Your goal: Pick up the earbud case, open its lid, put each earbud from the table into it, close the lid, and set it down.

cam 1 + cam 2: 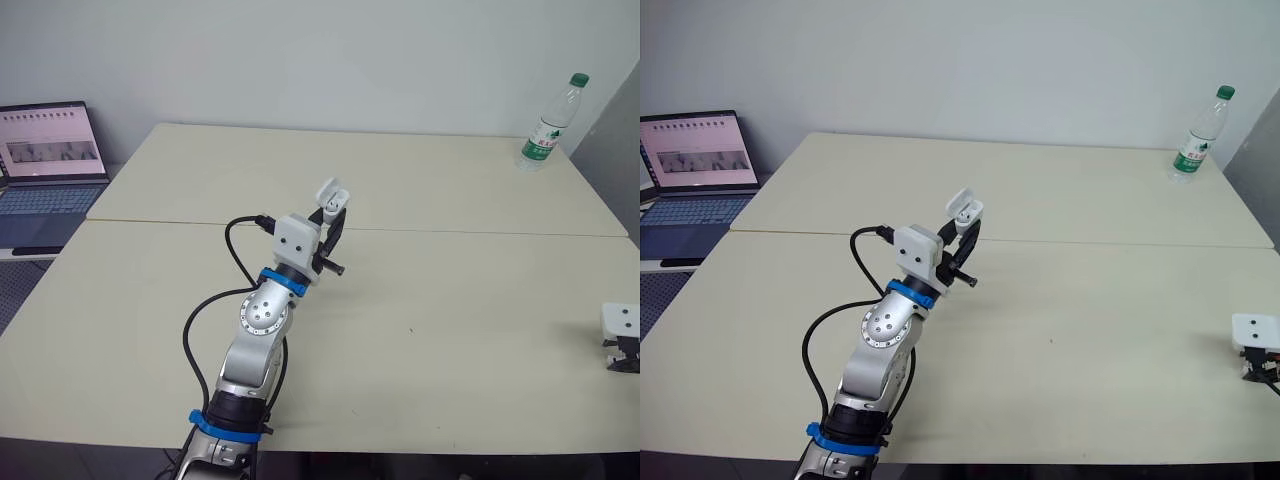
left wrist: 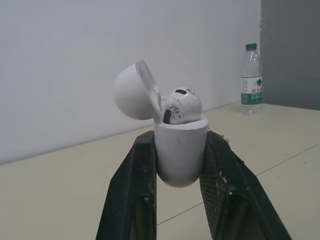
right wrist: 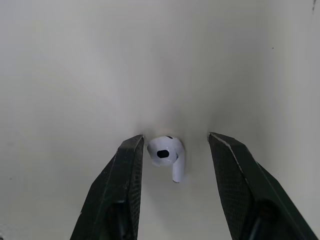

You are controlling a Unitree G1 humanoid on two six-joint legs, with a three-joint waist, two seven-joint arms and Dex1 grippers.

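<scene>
White earbud [image 3: 166,154] lies between spread fingers [image 3: 125,172] of my right hand [image 3: 174,139], four o'clock from the open case [image 2: 180,156] my left hand [image 2: 180,139] clamps.

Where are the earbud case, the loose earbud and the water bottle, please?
earbud case [image 2: 180,156]: left wrist view, on the front of its lower shell.
loose earbud [image 3: 166,148]: right wrist view, on its rounded head.
water bottle [image 1: 545,132]: left eye view, on its label.
</scene>
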